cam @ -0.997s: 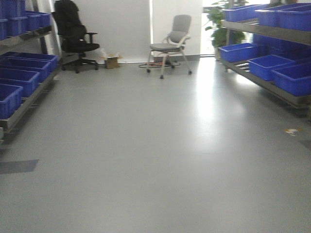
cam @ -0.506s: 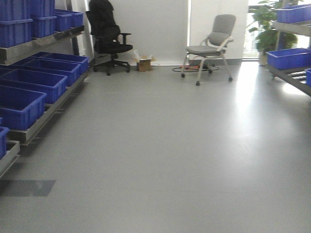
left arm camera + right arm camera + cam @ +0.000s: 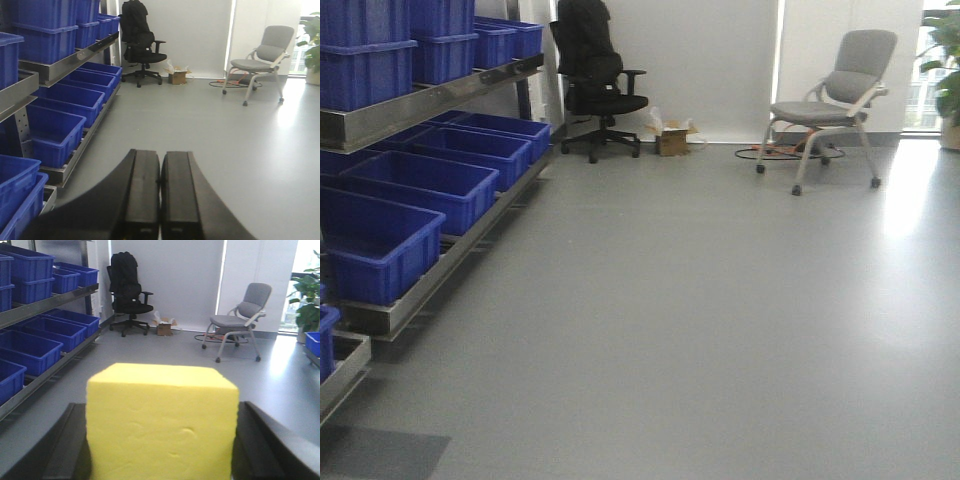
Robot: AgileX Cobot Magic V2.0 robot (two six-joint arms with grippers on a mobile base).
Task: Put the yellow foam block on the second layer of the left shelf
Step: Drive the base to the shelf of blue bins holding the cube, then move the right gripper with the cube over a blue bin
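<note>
gripping the yellow foam block [image 3: 162, 425] between its two fingers, the right gripper [image 3: 159, 410] holds it to the right of the shelf [image 3: 55, 300].
left gripper [image 3: 160, 157] is closed, fingers pressed together on nothing. blue bins [image 3: 405, 185] fill the shelf's tiers, and bare grey floor [image 3: 720, 300] runs alongside it. past the shelf's far end stand a black office chair [image 3: 603, 95], a cardboard box [image 3: 670, 140], and farther off a grey chair [image 3: 835, 100].

Colours: yellow foam block [image 3: 162, 422], centre foreground, plain bright yellow; bins [image 3: 420, 200], left, deep blue; shelf [image 3: 430, 100], bare grey metal; floor [image 3: 720, 300], pale grey; office chair [image 3: 600, 85], upper left, black; left gripper [image 3: 161, 159], lower centre, black.
</note>
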